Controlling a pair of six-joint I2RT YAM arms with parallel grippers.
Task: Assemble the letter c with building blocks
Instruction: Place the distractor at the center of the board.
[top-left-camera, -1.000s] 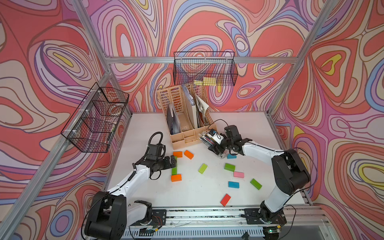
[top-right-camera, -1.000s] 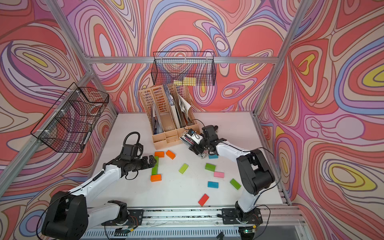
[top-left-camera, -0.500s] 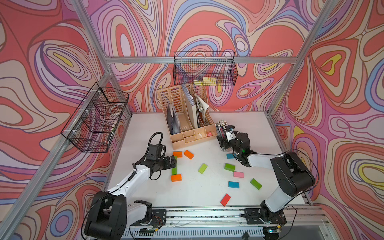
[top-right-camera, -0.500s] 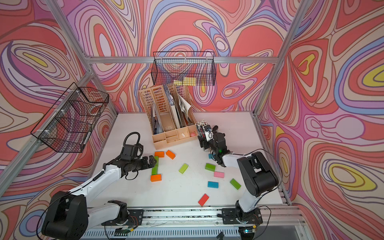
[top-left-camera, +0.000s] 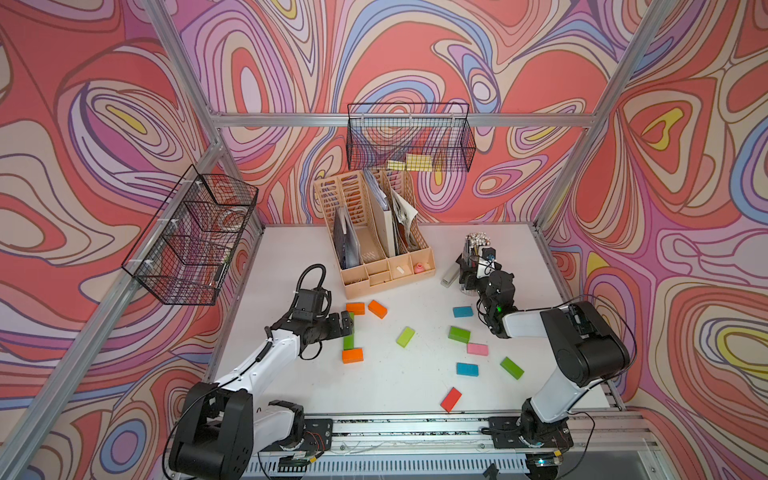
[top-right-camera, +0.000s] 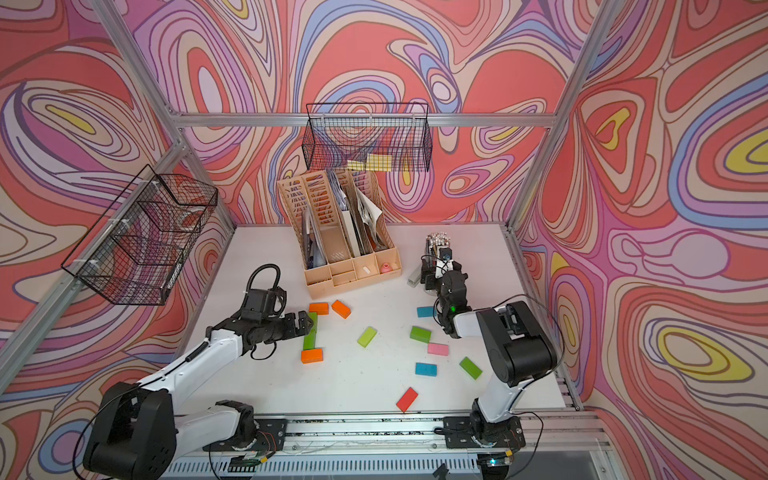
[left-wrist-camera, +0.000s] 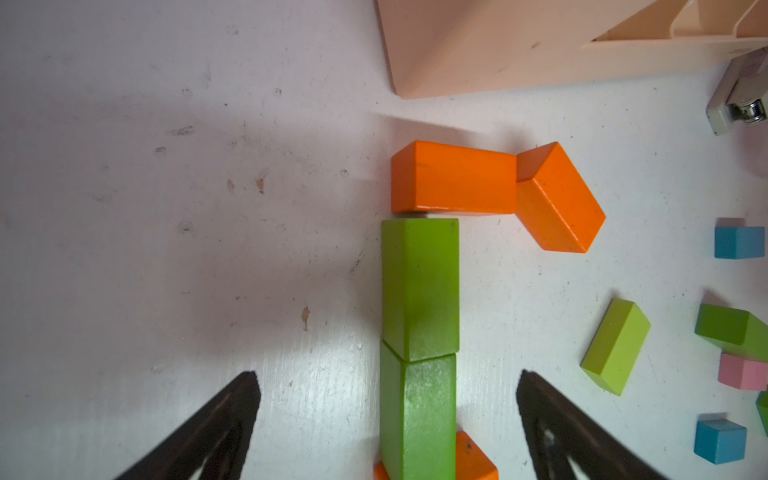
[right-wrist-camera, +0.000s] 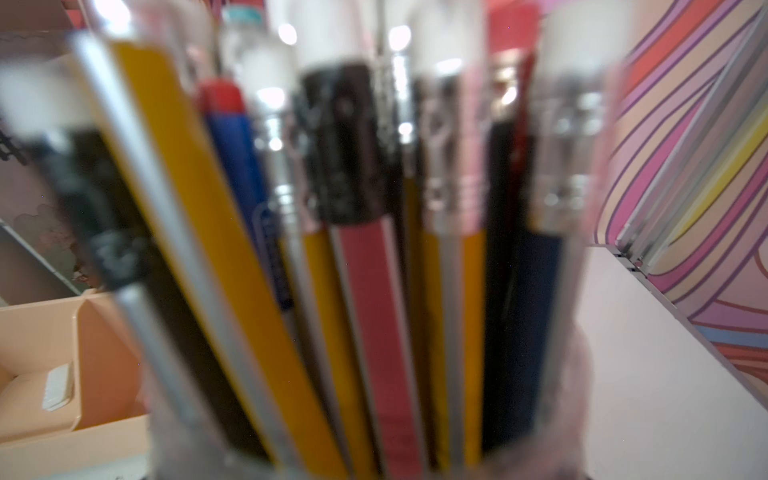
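We straddle the green blocks (left-wrist-camera: 419, 286) with the released left end effector (left-wrist-camera: 386, 374), likely squaring the C's spine; the right end effector (top-left-camera: 467, 277) grasps the pencil cup (top-left-camera: 474, 248), probably clearing room.

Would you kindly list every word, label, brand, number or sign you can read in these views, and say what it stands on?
No text can be read in any view.
Pens in the pen cup: print, if any, is blurred.
Papers in the file organizer: too small to tell.
Building blocks: plain, unmarked faces.
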